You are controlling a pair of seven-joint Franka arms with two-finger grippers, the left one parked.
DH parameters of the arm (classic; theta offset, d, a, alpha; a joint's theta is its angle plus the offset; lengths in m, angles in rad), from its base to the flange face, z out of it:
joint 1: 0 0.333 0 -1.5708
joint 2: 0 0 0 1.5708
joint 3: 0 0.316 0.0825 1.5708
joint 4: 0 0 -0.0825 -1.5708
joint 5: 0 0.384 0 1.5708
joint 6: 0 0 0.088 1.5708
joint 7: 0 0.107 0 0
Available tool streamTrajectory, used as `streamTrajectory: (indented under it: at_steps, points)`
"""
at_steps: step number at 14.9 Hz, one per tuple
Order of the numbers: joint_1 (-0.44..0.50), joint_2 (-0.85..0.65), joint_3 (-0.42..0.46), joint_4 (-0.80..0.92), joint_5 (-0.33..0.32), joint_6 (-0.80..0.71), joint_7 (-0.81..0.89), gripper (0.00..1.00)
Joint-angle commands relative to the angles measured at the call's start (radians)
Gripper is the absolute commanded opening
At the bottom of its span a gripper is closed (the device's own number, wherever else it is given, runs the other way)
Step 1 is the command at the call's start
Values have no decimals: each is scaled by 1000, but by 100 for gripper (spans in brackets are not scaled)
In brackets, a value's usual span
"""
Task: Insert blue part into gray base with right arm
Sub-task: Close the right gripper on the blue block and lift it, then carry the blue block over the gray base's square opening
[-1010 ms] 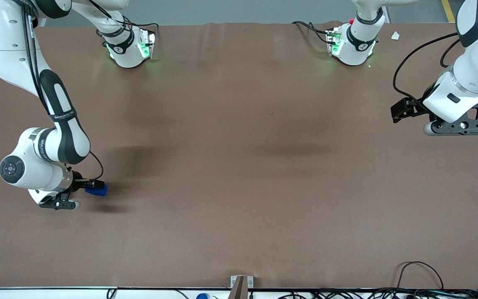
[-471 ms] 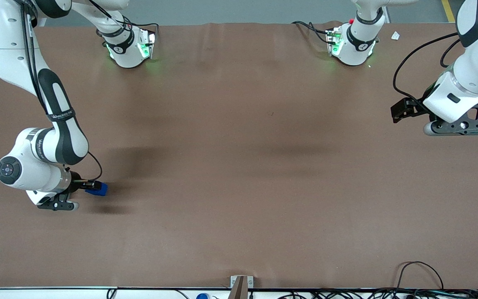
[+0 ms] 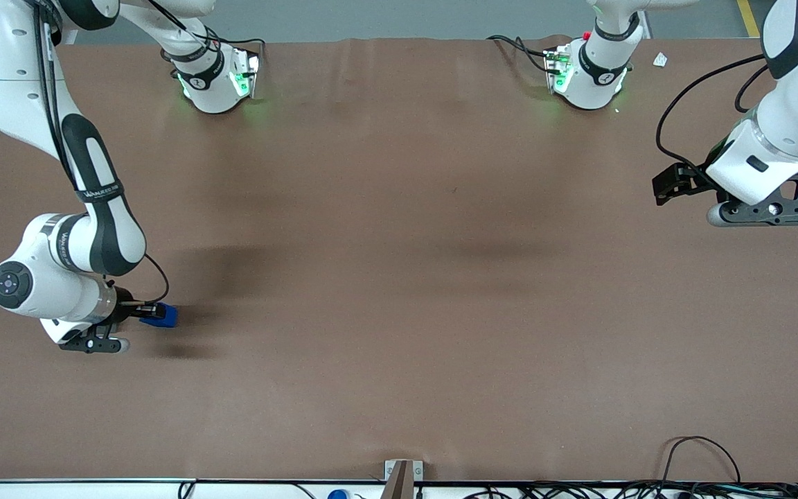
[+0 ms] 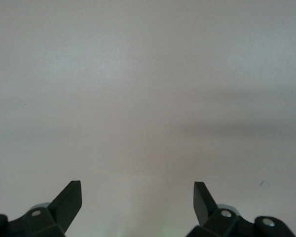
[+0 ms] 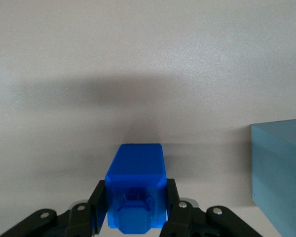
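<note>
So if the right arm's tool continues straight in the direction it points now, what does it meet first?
Probably only the brown table. The tool is shut on the blue part, and the way ahead looks free; the gray base stands off to one side.

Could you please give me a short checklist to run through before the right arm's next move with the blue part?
1. Grip: the gripper has a finger on each side of the blue part and is shut on it: ok.
2. Part off the table: cannot tell.
3. Gray base in sight: only one block edge shows in the right wrist view, and it is hidden in the front view: cannot tell.
4. Recess in the base's top visible for alignment: not ok, it does not show.
5. Part over the base: not ok, the base stands beside the part.
</note>
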Motion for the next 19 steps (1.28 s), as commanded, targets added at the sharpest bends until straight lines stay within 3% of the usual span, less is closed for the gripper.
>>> streamTrajectory:
  at_steps: [1, 11, 14, 17, 19]
  points:
    - [-4, -32, 5, 7, 4, -57, -4, 4]
    - [-96, -202, 2, 53, -13, -418, -122, 3]
    - [-138, -204, 1, 56, -19, -426, -200, 3]
    - [-145, -191, 2, 81, -88, -421, -216, 3]
    - [-150, -181, 2, 81, -98, -418, -219, 3]
